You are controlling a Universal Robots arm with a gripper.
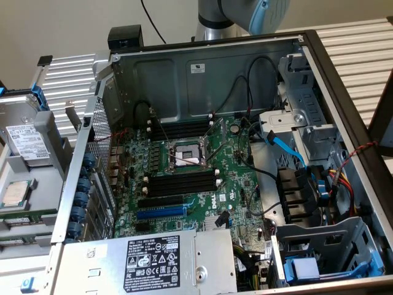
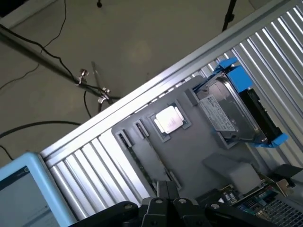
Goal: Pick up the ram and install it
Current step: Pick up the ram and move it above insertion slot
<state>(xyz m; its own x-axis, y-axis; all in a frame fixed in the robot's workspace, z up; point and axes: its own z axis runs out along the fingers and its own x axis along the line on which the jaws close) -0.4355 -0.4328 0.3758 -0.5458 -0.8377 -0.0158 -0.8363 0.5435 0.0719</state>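
Currently: jaws closed tight, holding nothing, poised over grey tray (image 2: 199, 151). Ram (image 1: 24, 217): green stick lying in that tray, just beside processor chip (image 1: 15, 193), outside the open computer case (image 1: 202, 74), toward the exterior view's left.

1. Probably a robotics lab or electronics workshop
2. Opened computer case (image 1: 184, 74) on a ribbed aluminium bench (image 1: 350, 43)
3. Grey parts tray (image 2: 199, 151) holding a processor (image 2: 169, 118) and hard drive (image 2: 222, 113)
4. Cables (image 2: 47, 124) trailing over bare floor (image 2: 142, 42)

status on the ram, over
Gripper shut, empty, over tray. Ram lying in tray, not picked up. Slots empty, nothing seen blocking.
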